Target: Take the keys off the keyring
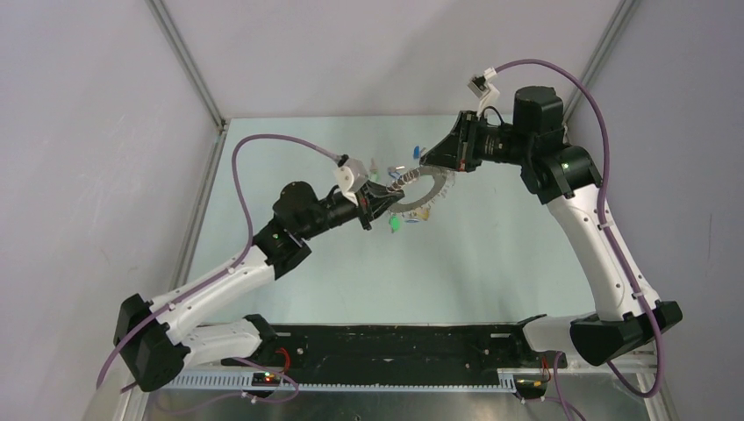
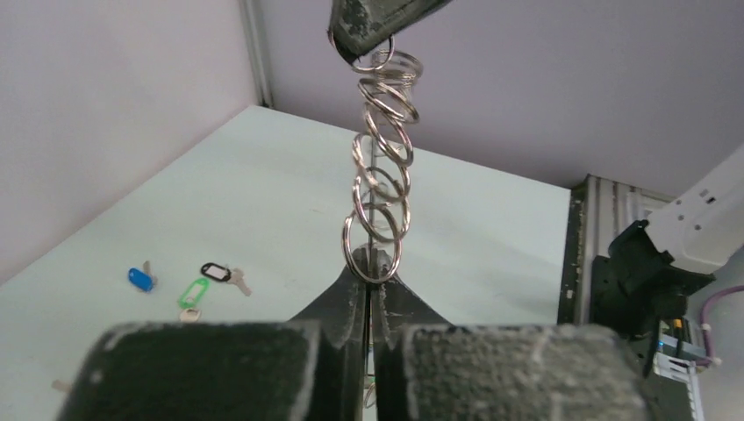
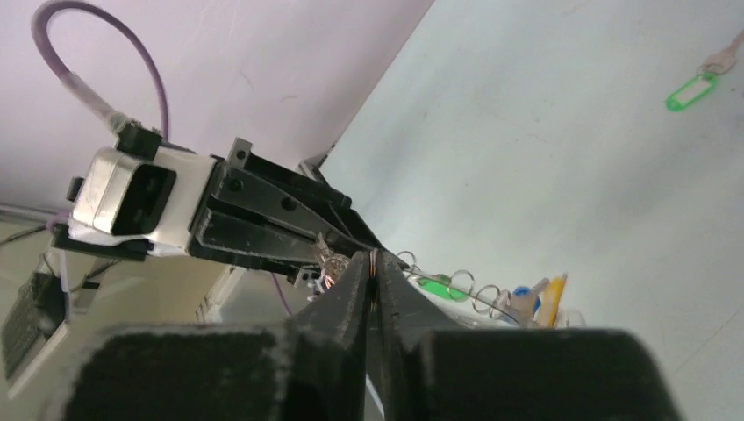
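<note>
Mid-task, with the keyring (image 1: pixel 432 200) held off the table (image 1: pixel 491 263) between both arms. Pinched at its near-left rim by the left gripper (image 2: pixel 372 279), jaws shut on the big ring itself. Clamped likewise at the far side by the right gripper (image 3: pixel 373 267), jaws narrow on the wire itself.

Already off and lying loose on the table: a blue-tagged key (image 2: pixel 140 279), a green-tagged key (image 2: pixel 195 292) and a black-tagged key (image 2: pixel 216 272). Left hanging under the ring near the left gripper: a green tag (image 3: pixel 430 286), a blue tag (image 3: pixel 524 296) and a yellow tag (image 3: pixel 558 294), as far as can be told.

Judged as the step of working the next key free. Calls next for a firm hold on the right side while twisting or sliding with the left to walk one split ring off the wire, without dragging the whole keyring askew.
</note>
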`<act>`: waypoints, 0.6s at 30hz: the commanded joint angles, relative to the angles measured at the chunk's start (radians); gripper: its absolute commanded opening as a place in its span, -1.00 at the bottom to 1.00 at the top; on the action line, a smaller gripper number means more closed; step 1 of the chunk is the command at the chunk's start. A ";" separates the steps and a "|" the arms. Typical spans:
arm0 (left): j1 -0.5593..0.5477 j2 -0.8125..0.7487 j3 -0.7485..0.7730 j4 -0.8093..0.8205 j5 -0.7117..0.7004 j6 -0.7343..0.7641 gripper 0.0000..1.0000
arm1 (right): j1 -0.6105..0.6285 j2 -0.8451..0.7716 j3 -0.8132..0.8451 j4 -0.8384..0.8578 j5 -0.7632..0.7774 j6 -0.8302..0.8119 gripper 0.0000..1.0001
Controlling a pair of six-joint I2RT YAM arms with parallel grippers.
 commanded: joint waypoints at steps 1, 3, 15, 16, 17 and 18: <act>0.025 -0.018 0.053 -0.024 -0.034 -0.037 -0.99 | 0.001 -0.024 0.030 -0.009 0.001 -0.065 -0.20; 0.080 -0.041 0.056 -0.054 0.022 -0.092 -0.99 | -0.016 -0.040 0.012 -0.022 0.006 -0.113 0.37; 0.226 -0.172 0.039 -0.171 0.365 -0.214 -0.99 | 0.105 -0.285 -0.357 0.225 0.052 -0.456 0.99; 0.226 -0.175 0.042 -0.176 0.380 -0.208 -0.99 | 0.127 -0.309 -0.378 0.268 0.107 -0.477 0.99; 0.229 -0.179 0.049 -0.182 0.388 -0.205 -1.00 | 0.163 -0.318 -0.416 0.292 0.126 -0.505 0.99; 0.232 -0.180 0.053 -0.185 0.401 -0.201 -1.00 | 0.182 -0.330 -0.433 0.338 0.148 -0.511 0.98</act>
